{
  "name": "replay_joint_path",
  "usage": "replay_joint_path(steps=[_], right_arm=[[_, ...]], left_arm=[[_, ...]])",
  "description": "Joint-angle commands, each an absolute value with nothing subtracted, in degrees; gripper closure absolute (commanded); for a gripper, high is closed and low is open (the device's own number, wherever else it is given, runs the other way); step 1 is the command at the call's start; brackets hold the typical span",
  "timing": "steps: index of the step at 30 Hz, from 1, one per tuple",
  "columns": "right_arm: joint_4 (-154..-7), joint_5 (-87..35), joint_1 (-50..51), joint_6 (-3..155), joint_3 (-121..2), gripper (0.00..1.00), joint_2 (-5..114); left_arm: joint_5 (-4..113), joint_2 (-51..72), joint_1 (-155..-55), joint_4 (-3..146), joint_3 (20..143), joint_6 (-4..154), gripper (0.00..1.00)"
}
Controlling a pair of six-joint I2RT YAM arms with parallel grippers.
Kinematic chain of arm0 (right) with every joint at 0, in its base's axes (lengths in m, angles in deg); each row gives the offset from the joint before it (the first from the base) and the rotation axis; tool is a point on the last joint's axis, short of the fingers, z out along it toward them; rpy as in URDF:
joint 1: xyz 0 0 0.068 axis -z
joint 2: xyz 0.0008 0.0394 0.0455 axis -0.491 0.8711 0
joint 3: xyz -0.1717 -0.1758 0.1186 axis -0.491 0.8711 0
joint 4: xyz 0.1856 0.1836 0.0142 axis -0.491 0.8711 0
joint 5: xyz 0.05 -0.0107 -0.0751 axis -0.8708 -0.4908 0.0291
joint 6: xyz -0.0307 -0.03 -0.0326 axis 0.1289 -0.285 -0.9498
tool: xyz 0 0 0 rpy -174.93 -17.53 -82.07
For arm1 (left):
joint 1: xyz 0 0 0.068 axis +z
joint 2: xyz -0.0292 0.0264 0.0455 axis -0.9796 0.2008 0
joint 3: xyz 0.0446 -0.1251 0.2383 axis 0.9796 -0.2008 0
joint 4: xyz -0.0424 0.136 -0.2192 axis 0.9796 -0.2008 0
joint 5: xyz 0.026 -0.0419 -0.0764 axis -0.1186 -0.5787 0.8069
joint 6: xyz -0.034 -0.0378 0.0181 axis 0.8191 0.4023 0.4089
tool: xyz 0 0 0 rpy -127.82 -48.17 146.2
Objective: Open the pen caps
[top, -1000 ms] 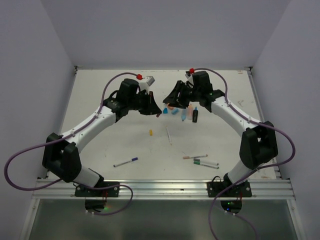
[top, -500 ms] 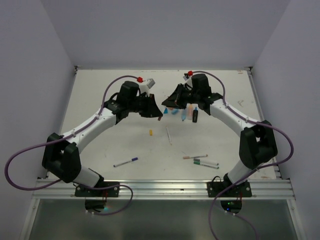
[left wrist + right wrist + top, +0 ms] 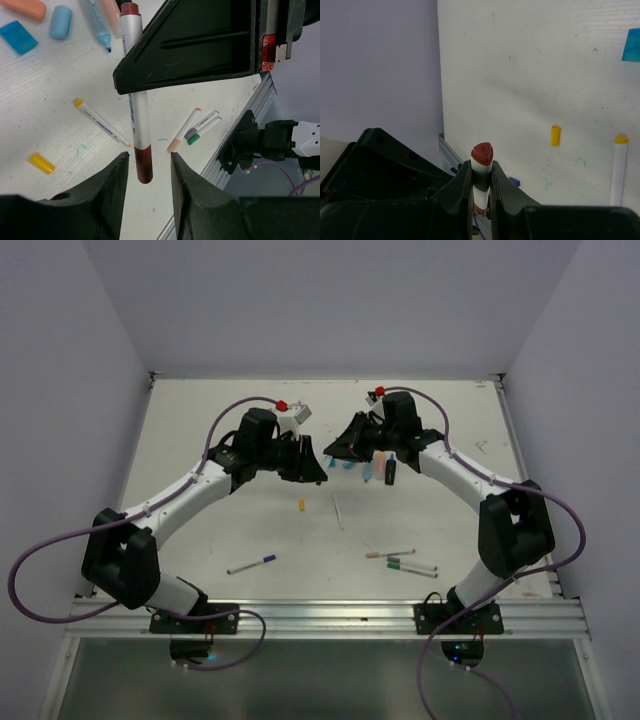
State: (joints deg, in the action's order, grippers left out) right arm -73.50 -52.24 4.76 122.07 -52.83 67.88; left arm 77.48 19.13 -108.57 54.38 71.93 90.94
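Note:
A white pen with a dark red cap hangs above the table between both arms. My right gripper is shut on its white barrel, and the pen's dark red butt end pokes out past the fingers. The left gripper is open. Its jaws stand on either side of the red cap with a gap on each side, touching nothing. From above, the two grippers meet nose to nose at mid-table. A loose yellow cap lies on the table, also in the wrist views.
An uncapped yellow-tipped pen lies below the grippers. Blue and orange highlighters and their caps cluster under the right arm. A purple-capped pen lies front left, and pink, grey and green capped pens front right. The metal rail edges the table.
The left gripper has opened and let go of the red-capped pen. The right gripper closed on the pen's barrel and now holds it alone. Both arms shifted slightly toward the front.

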Motion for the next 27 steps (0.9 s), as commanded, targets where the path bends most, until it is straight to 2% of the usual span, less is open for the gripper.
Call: replay_joint_path(steps=[1,6,9,10,11,12,14,16,18,19,20,25,27], right_arm=[[-77.09,-53.49,4.71,123.62,-52.57,1.00,66.04],[-77.62,-53.75,4.80,124.23,-52.75,1.00,66.12],[-78.41,-53.75,4.71,124.94,-52.57,1.00,66.21],[-78.85,-54.01,4.71,125.02,-52.57,1.00,66.30],[-79.03,-54.36,4.71,125.37,-52.57,1.00,66.30],[-79.29,-54.71,4.71,125.64,-52.31,1.00,66.21],[-80.79,-55.85,4.80,125.99,-52.04,1.00,66.21],[-85.24,-57.43,4.97,125.99,-51.61,1.00,66.30],[-93.91,-61.82,5.32,127.30,-50.21,1.00,66.47],[-98.50,-63.92,5.50,128.62,-49.41,1.00,66.65],[-103.68,-67.25,5.59,132.81,-48.45,1.00,66.65],[-126.11,-72.46,6.38,143.55,-44.58,1.00,68.49],[-130.78,-72.04,6.55,147.87,-43.35,1.00,69.20]], left_arm=[[79.41,18.35,-108.74,56.31,71.74,89.39,0.62],[80.90,19.15,-108.74,56.22,71.83,89.04,0.68],[82.22,19.76,-108.74,55.69,72.00,88.43,0.76],[82.66,19.85,-108.74,55.78,72.00,88.33,0.81],[83.10,20.02,-108.74,55.60,72.00,88.16,0.98],[83.45,20.03,-108.65,55.43,72.00,87.55,1.00],[86.77,19.85,-108.56,58.65,70.69,87.54,1.00],[96.43,20.37,-107.95,62.79,68.50,89.03,1.00],[105.11,20.38,-107.07,72.61,65.95,94.27,1.00],[107.86,20.12,-106.63,82.66,62.46,97.18,1.00],[111.72,19.42,-105.85,88.07,60.77,104.26,1.00],[115.09,18.27,-102.50,120.55,52.59,123.81,1.00],[116.23,18.70,-101.18,122.48,51.88,126.83,1.00]])
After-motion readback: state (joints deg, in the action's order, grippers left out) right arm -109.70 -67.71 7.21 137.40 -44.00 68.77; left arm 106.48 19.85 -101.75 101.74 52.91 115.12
